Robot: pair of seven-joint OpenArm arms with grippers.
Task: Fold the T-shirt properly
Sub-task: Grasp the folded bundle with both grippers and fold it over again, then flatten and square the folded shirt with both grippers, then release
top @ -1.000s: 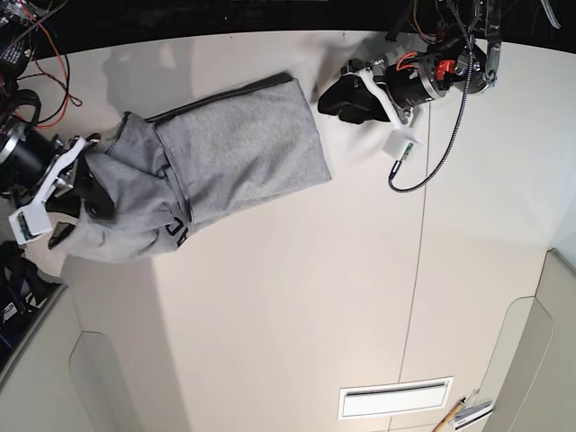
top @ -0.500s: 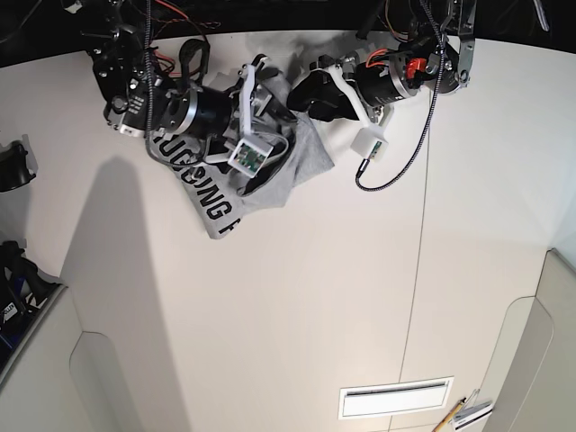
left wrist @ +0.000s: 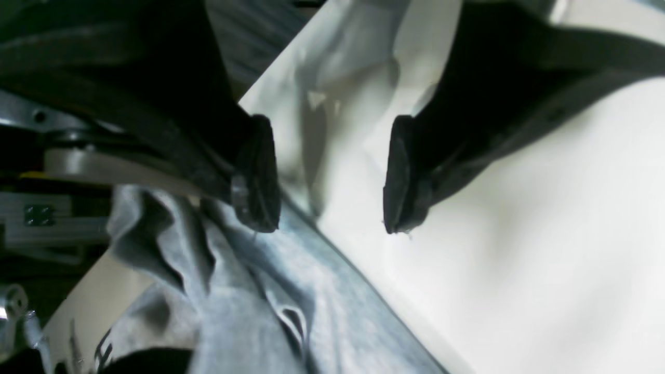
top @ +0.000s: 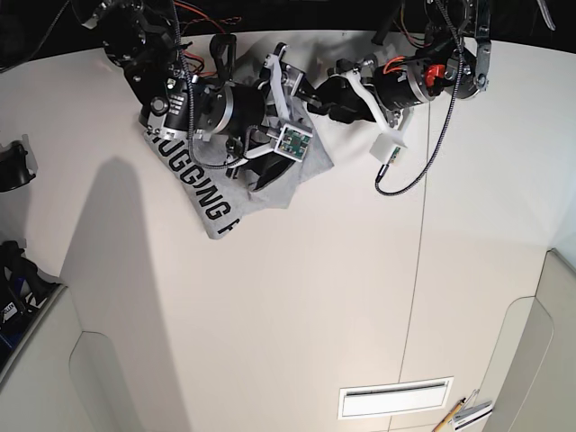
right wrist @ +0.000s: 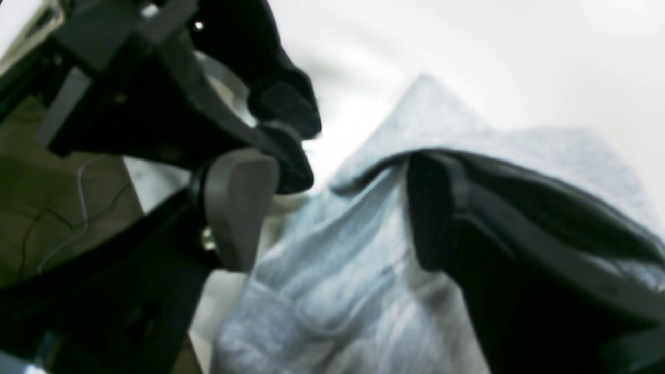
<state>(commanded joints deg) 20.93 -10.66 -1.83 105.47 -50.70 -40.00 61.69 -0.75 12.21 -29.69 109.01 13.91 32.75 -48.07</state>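
Beside the far table edge (top: 378, 36): T-shirt (top: 211, 193), bunched and part-folded, lettered face up along its near-left border. Right gripper (right wrist: 343, 208) above the shirt's middle, jaws spread wide, cloth lying between and draped over the right-hand finger, nothing pinched. Left gripper (left wrist: 324, 174) off the shirt's right hem, jaws well apart, bare table between the pads, one pad just over the hem, holding nothing. Judged mid-fold: a flap brought across the body, now let go. Next move likely calls for closing on a free edge or corner, then a flat, even pull so the layers line up without dragging the pile; bunching near the right gripper a risk. Legible on the shirt: black block capitals "UGGING", first letter hidden under the arm.
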